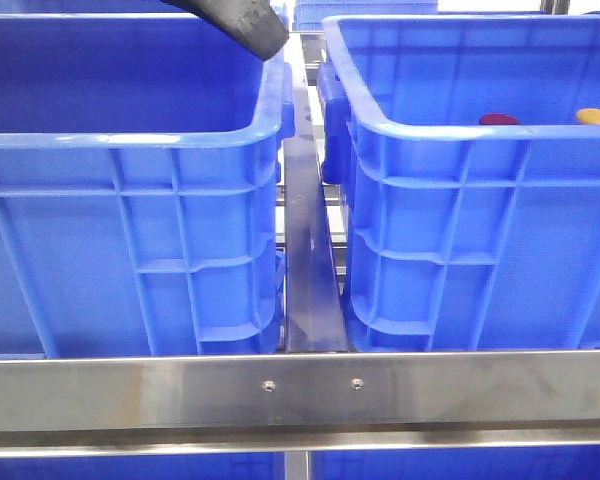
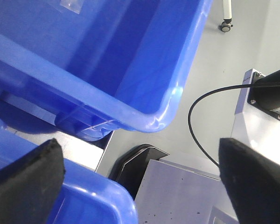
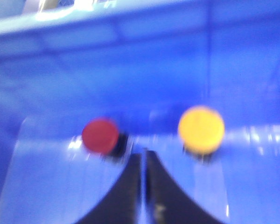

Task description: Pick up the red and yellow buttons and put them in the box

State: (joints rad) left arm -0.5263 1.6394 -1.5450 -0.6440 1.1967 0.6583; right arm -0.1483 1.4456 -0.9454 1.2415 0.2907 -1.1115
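The red button [image 3: 100,135] and the yellow button [image 3: 201,129] lie apart on the floor of our right-hand blue crate [image 1: 450,130], just beyond our right gripper [image 3: 144,156], one to each side of its pressed-together fingertips. Our left gripper [image 2: 140,172] hangs spread wide, gripping nothing, over the rims of two blue crates.

Glossy blue plastic crate [image 1: 450,250] (ribbed walls); brushed metal rail [image 1: 300,390].
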